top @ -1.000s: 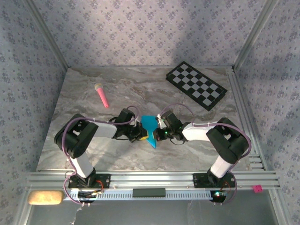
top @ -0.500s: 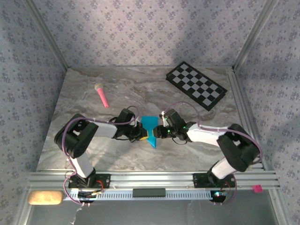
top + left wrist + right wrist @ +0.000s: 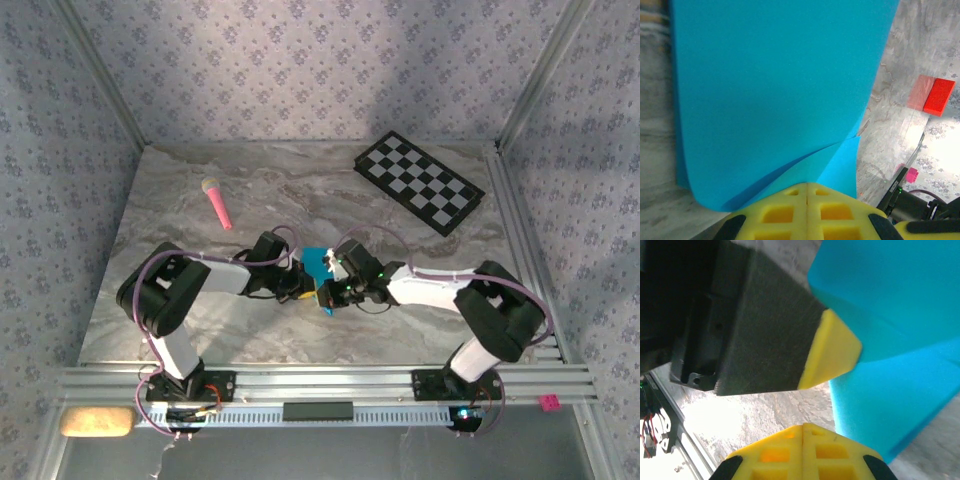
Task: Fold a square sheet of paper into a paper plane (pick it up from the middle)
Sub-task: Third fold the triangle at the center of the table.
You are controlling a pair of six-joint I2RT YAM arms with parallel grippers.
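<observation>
You see left fingers (image 3: pixel 780 214) clamped shut on the blue sheet of paper (image 3: pixel 775 90) | right fingers (image 3: pixel 832 452) closed beside its edge, hold unconfirmed.

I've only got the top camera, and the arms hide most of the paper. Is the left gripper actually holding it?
Observer: Yes. In the left wrist view the left gripper is shut, with the blue paper coming straight out of its yellow tips.
Operator: Is the sheet flat or folded?
Observer: Folded. A rounded, uncreased bend runs along its lower left, and a second layer peeks out lower right.
Operator: And the other arm?
Observer: The right gripper is shut too, in its wrist view. The paper's edge lies just beside its tips, and I can't tell whether it's caught.
</observation>
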